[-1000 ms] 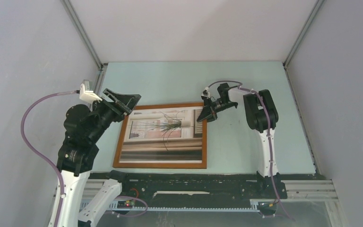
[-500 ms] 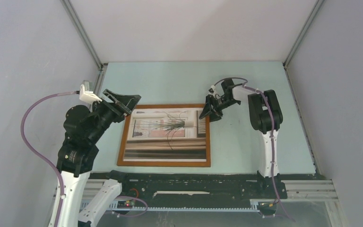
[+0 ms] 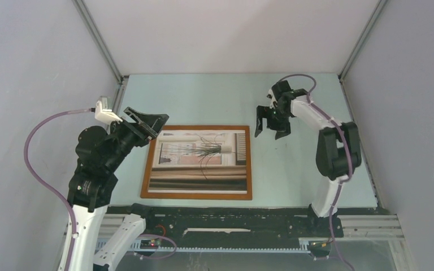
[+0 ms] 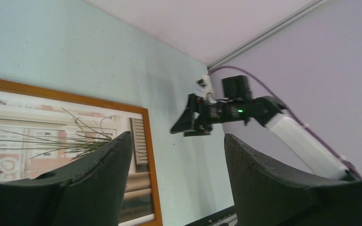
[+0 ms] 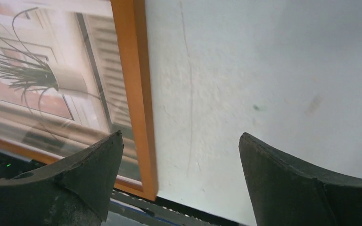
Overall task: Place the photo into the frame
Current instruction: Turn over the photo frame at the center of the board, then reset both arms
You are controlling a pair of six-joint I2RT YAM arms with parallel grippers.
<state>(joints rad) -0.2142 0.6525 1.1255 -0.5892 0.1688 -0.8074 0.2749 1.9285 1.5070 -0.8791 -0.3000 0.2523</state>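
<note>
Frame [image 3: 249, 164] lies flat on the table [image 3: 294, 164], about centre, long sides running left to right. Photo [image 3: 200, 161] sits inside the wooden border, picture side up, plant toward the far half and dark stripes along the near edge. It looks square to the rails, no corner sticking out that I can see.

Right gripper [image 3: 270, 127]: jaws wide apart, nothing between them. It hangs over bare table just beside the frame's far right corner, not touching it. Its wrist view shows the right rail passing just to the right of the left finger, with plain table under the rest of the gap.

Left gripper [image 3: 150, 125]: jaws parted, empty, held above the frame's far left corner and tilted. No contact visible from the top view.

Handling, my judgement:
- Frame: thin wood, likely light and stiff. Lying flat it gives little edge to pinch, so the best hold is across one rail near a corner, fingers on the outer and inner faces. A nudge would probably slide it easily on this smooth table.
- A faint sheen shows over the print in the right wrist view — maybe a glazing sheet, cannot confirm. If so, keep fingertips off the middle: slippery and breakable.
- Photo: paper, limp, creases easily. It is boxed in by the rails, so no free edge to grasp — better left alone.

Task looks essentially complete from here.
</note>
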